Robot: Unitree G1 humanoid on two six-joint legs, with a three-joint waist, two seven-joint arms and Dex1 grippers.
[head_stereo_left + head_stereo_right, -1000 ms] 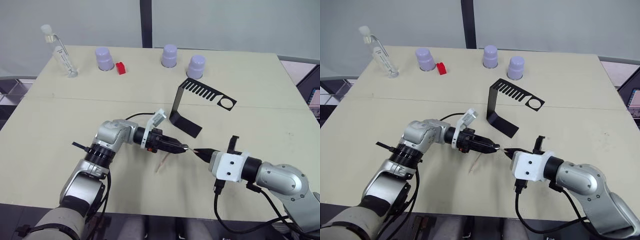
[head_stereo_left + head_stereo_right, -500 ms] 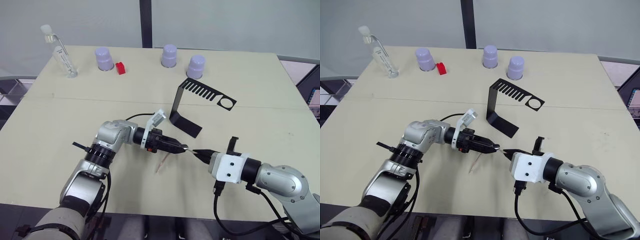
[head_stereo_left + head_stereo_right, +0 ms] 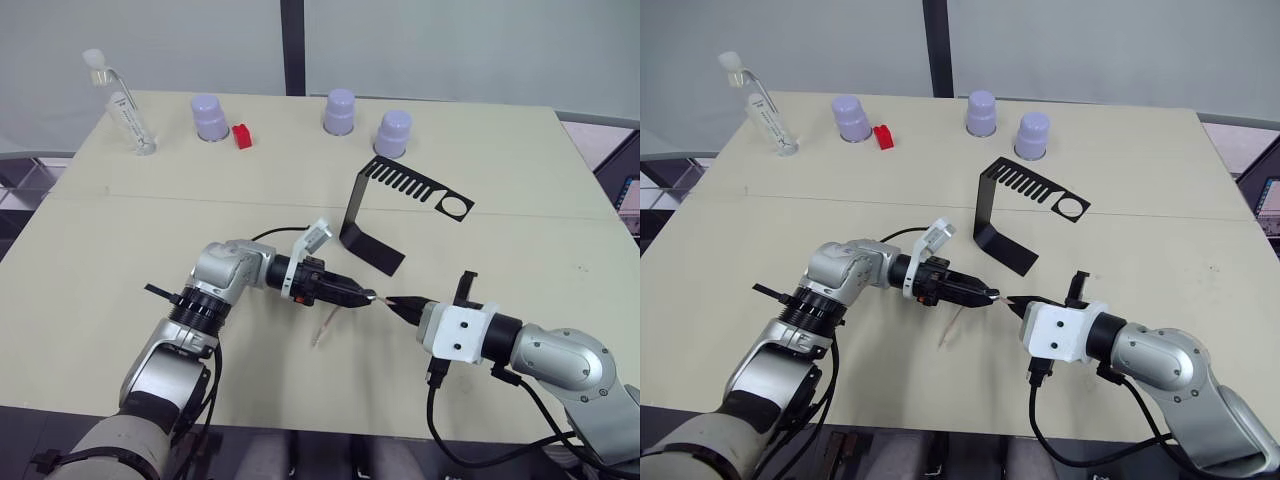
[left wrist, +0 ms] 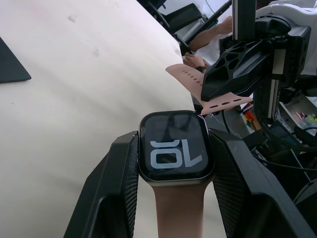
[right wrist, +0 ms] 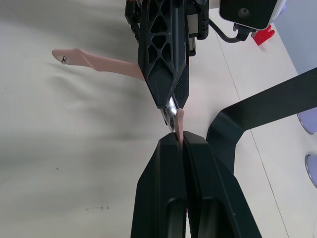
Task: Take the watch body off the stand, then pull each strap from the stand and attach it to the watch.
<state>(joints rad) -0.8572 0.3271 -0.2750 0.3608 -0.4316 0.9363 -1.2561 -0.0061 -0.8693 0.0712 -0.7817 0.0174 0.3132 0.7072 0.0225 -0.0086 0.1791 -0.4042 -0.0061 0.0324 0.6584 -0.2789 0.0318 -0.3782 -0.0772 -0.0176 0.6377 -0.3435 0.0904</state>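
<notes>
Over the front half of the table, just ahead of the stand [image 3: 385,215], my left gripper [image 4: 171,163] clamps the watch body [image 4: 174,145], one strap [image 3: 325,328] already on it and dangling toward the tabletop. My right gripper [image 5: 181,141] pinches the second strap [image 5: 181,120], its tip touching the watch body's free end.

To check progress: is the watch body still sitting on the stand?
No, the watch body sits between the left gripper fingers, away from the stand.
</notes>
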